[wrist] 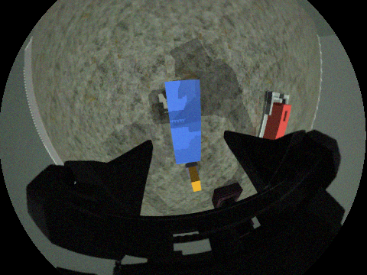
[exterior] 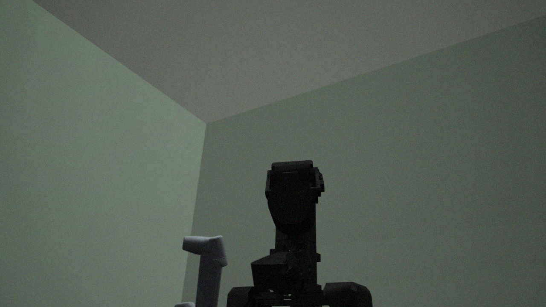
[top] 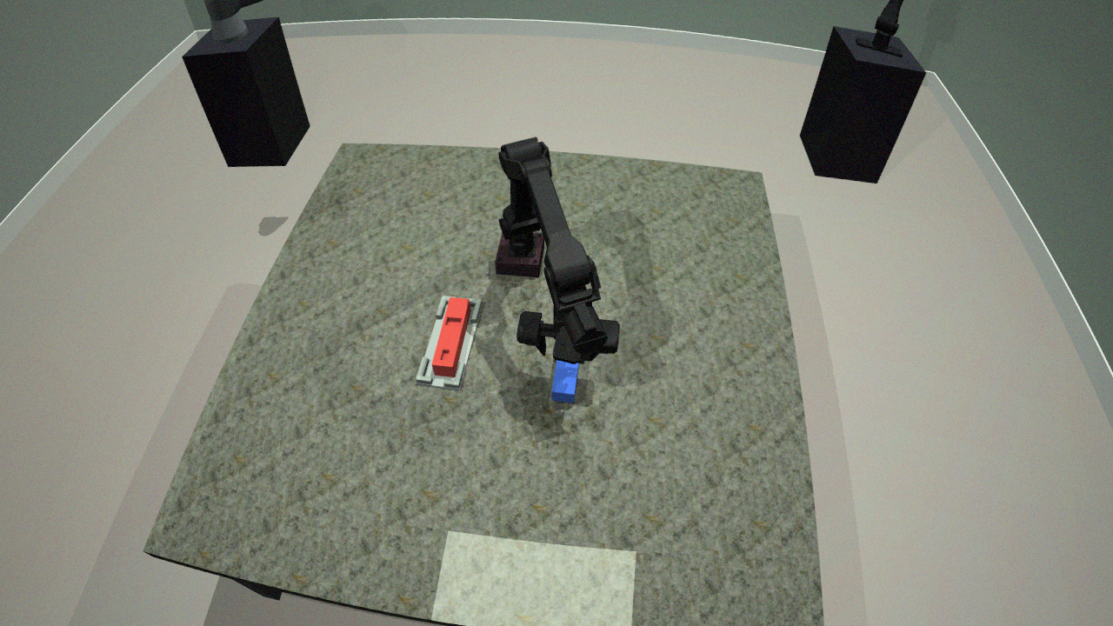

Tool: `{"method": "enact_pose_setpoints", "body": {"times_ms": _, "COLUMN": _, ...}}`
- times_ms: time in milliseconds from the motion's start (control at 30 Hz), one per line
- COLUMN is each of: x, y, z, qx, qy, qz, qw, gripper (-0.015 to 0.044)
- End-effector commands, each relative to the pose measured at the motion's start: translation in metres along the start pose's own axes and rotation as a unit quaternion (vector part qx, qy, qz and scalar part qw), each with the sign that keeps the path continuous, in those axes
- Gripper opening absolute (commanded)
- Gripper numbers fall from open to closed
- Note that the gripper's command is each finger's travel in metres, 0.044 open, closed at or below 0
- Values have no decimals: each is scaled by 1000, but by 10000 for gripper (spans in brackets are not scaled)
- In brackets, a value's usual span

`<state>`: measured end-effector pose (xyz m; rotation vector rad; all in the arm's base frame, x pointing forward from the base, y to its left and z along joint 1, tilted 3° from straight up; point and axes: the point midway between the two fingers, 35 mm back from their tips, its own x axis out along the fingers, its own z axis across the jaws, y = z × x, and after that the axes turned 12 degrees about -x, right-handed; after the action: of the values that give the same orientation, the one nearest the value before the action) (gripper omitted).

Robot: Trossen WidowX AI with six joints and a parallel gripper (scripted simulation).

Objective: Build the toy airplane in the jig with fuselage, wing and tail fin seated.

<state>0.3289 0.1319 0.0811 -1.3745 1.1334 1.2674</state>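
Observation:
The red fuselage (top: 449, 337) (wrist: 280, 123) lies lengthwise in the grey cradle (top: 424, 380) (wrist: 269, 98), with two empty sockets in its top. The blue wing (top: 564, 382) (wrist: 187, 122) lies on the table to the right of the cradle in the top view, its far part hidden by the gripper. The small yellow tail fin (wrist: 196, 186) stands just beyond the wing's end in the wrist view; the arm hides it in the top view. My gripper (wrist: 189, 139) is wide open and empty, above the wing, with the wing showing between its fingers. The exterior view does not show the parts.
The arm's dark base (top: 518, 255) (wrist: 227, 195) stands on the mottled table (top: 326, 467) behind the parts. A pale rectangle (top: 536, 580) is at the table's front edge. Two black pedestals (top: 247, 101) (top: 862, 109) stand on the floor beyond the table.

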Motion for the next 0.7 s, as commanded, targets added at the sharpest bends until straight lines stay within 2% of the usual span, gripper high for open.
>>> {"method": "enact_pose_setpoints", "body": {"times_ms": 0, "x": 9, "y": -2, "z": -1, "qx": 1, "qy": 1, "qz": -5, "qw": 1000, "gripper": 440}}
{"method": "enact_pose_setpoints", "body": {"times_ms": 667, "x": 38, "y": -2, "z": -1, "qx": 1, "qy": 1, "qz": -5, "qw": 1000, "gripper": 440}}
